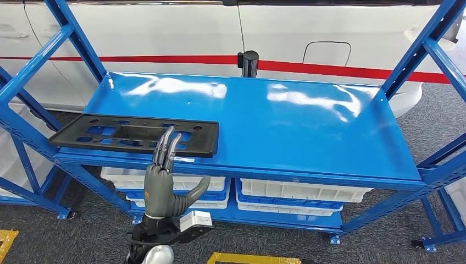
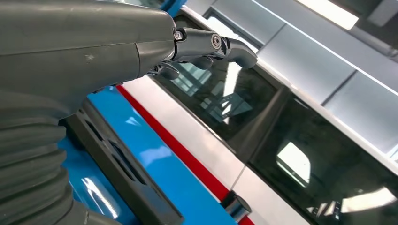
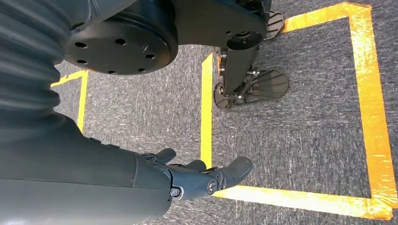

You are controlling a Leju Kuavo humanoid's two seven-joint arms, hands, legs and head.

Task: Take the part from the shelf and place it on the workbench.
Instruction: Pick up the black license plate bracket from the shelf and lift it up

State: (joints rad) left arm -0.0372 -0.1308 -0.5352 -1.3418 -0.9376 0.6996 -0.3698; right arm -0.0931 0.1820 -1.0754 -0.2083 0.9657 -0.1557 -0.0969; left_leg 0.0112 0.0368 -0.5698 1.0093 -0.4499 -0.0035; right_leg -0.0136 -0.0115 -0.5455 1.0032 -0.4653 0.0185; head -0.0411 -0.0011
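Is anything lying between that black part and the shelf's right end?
No, the head view shows only bare blue shelf top right of the black part.

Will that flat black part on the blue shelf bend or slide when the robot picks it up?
The black part looks like moulded plastic full of cut-out holes, so it is probably light and fairly stiff, though being long and thin it may flex a little. The blue shelf is glossy, so a push would likely make it slide. The left hand is open near its front edge.
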